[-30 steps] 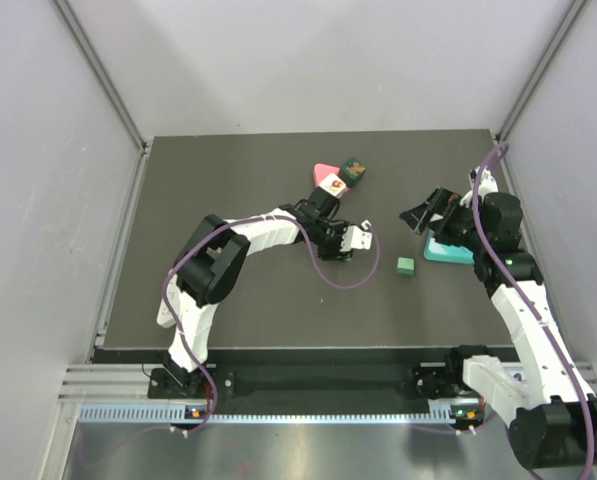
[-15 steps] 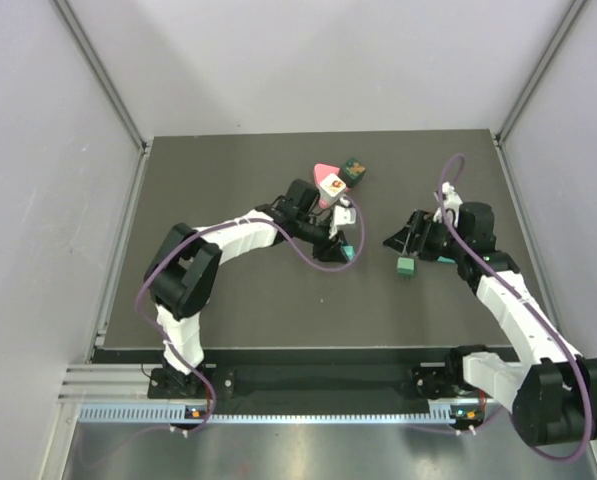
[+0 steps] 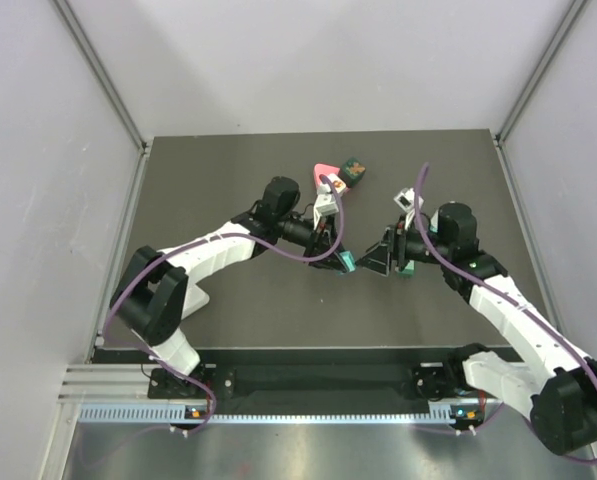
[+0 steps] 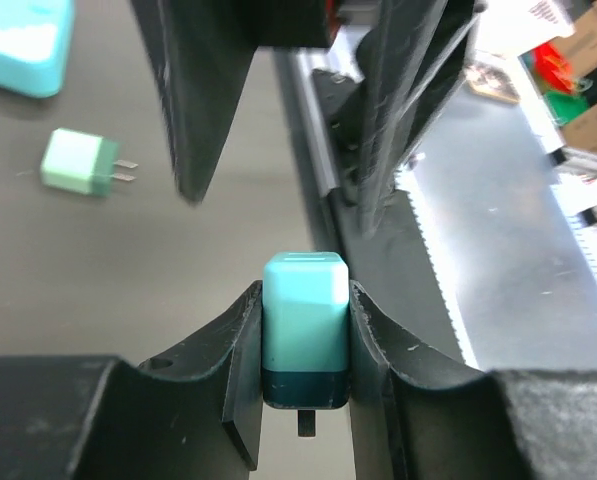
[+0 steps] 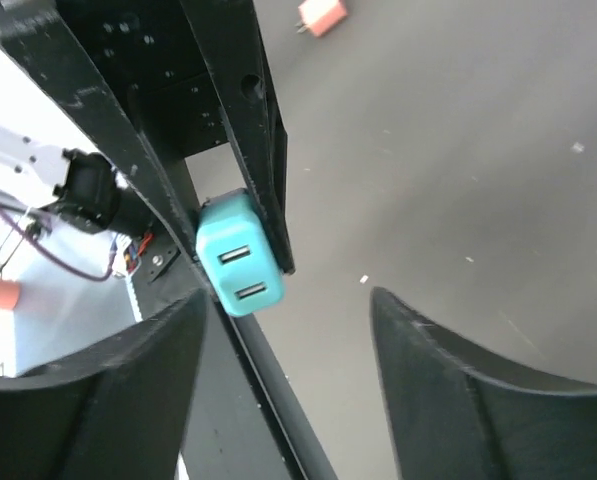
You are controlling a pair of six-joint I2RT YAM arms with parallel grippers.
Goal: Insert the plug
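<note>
Your left tool (image 4: 306,350) grips teal plug (image 5: 238,255) by flat sides; right tool (image 5: 288,340) stands open, empty, just beside. Plug prob. light, rigid, slick: hold mid-body, firm.

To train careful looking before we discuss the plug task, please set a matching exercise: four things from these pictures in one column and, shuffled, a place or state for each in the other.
Things
1. teal adapter
2. light green plug
3. pink wedge
4. right gripper

Places or states
A. open, holding nothing
B. lying on the table, prongs out sideways
C. clamped in the left gripper
D. at the far side of the table, beside a dark green block

Pairs: 1-C; 2-B; 3-D; 4-A
</note>
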